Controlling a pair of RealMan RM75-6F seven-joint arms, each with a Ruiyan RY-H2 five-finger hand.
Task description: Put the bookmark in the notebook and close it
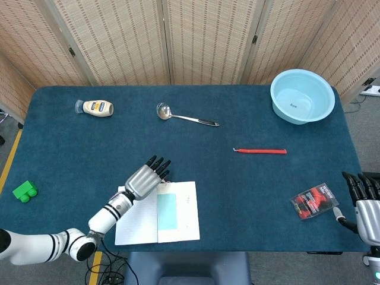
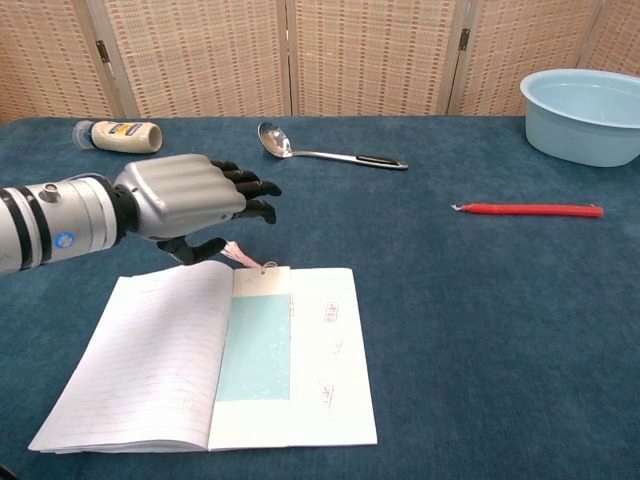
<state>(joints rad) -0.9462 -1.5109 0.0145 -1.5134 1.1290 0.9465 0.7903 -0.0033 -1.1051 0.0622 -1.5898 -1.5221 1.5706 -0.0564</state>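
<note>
The notebook (image 1: 135, 224) (image 2: 150, 365) lies open near the table's front edge, left of centre. A teal bookmark (image 1: 167, 209) (image 2: 256, 345) lies flat on its right page beside the spine, and its pink tassel (image 2: 240, 254) pokes out past the top edge. My left hand (image 1: 145, 177) (image 2: 185, 197) hovers just beyond the notebook's top left corner, fingers stretched forward and holding nothing. It is clear of the tassel. My right hand (image 1: 363, 203) stays at the front right table edge with fingers apart and empty; only the head view shows it.
A mayonnaise bottle (image 1: 95, 107) (image 2: 118, 135) lies at the back left and a metal ladle (image 1: 184, 117) (image 2: 325, 152) at back centre. A red stick (image 1: 260, 151) (image 2: 528, 209) and a blue basin (image 1: 301, 98) (image 2: 585, 120) are to the right. A black-red packet (image 1: 313, 200) sits near my right hand, a green block (image 1: 25, 191) far left.
</note>
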